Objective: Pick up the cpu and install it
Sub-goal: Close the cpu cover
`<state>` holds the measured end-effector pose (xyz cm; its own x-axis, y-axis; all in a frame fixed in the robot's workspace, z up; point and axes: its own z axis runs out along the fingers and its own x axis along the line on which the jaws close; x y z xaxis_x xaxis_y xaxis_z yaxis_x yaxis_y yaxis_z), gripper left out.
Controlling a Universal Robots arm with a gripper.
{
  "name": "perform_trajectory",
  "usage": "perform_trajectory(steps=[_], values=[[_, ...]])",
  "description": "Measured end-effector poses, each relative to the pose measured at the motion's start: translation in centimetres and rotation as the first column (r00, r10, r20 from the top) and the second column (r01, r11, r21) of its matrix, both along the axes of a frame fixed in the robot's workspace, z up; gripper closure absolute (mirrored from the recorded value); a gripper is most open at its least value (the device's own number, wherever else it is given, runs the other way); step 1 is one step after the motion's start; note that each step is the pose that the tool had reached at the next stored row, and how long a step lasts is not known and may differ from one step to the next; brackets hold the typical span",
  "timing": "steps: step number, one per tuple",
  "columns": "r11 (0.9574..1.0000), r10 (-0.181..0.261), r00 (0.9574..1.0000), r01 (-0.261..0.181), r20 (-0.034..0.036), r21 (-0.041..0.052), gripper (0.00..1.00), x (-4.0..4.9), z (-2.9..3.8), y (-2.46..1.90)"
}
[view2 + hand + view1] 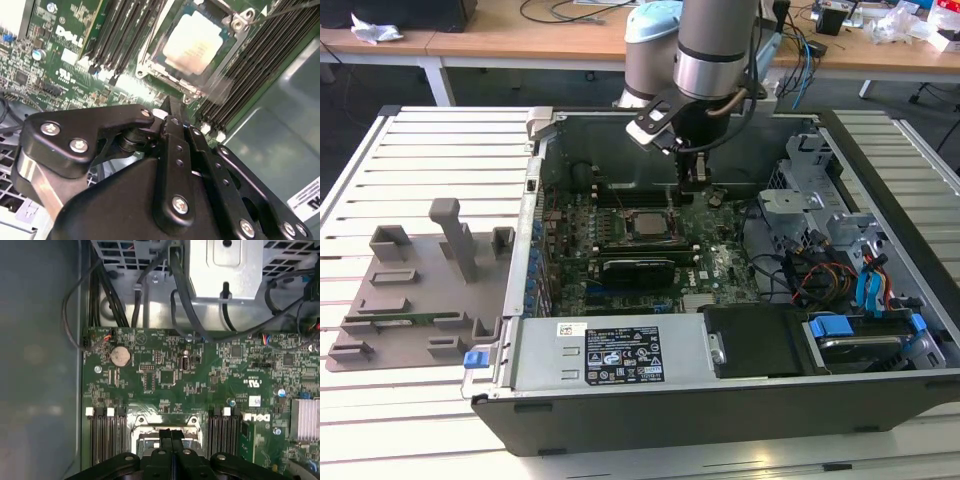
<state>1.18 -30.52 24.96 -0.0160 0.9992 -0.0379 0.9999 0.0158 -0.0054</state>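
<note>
Hovering near the dark metal-framed socket (165, 77) where the small silvery-white square cpu (192, 42) already lies, the black gripper (172, 431) holds its fingers together on nothing, so a careless descent could scrape the green motherboard (165, 375) or knock the cpu askew.

Arm (715, 45): brushed silver-grey cylindrical link, darker band at lower end. Joint cap (650, 22): pale blue, rounded, well above tool. Cable (757, 75): black, thin, looped beside wrist above tool. Tool (695, 178): matte black, narrowing toward tip. Linkage plates (85, 130) in second wrist view: black, rounded ends, behind tool tip. Screws (50, 129): silver, round-headed, set in plates. Fingers (166, 437) in first wrist view: two, black, flat-faced, thin seam between.
</note>
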Motion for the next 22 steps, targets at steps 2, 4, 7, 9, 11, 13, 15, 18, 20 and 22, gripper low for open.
perform_trajectory(steps=[2, 4, 7, 9, 11, 13, 15, 18, 20, 22], values=[[1.0000, 0.000, 1.0000, 0.000, 0.0001, 0.0001, 0.89, -0.44, -0.13, 0.00], [1.0000, 0.000, 1.0000, 0.000, 0.0001, 0.0001, 0.89, -1.14, -0.70, 0.00], [1.0000, 0.000, 1.0000, 0.000, 0.0001, 0.0000, 0.89, -2.35, -1.66, 0.00], [1.0000, 0.000, 1.0000, 0.000, 0.0001, 0.0001, 0.89, -3.18, -2.27, 0.00], [1.0000, 0.000, 1.0000, 0.000, 0.0001, 0.0001, 0.89, -3.71, -2.61, 0.00], [1.0000, 0.000, 1.0000, 0.000, 0.0000, 0.0000, 0.89, -4.27, -2.96, 0.00], [1.0000, 0.000, 1.0000, 0.000, 0.0000, 0.0000, 0.89, -5.09, -3.42, 0.00], [1.0000, 0.000, 1.0000, 0.000, 0.0000, 0.0000, 0.89, -5.96, -3.86, 0.00], [1.0000, 0.000, 1.0000, 0.000, 0.0000, 0.0000, 0.89, -6.39, -4.08, 0.00], [1.0000, 0.000, 1.0000, 0.000, 0.0000, 0.0000, 0.89, -6.61, -4.17, 0.00]])
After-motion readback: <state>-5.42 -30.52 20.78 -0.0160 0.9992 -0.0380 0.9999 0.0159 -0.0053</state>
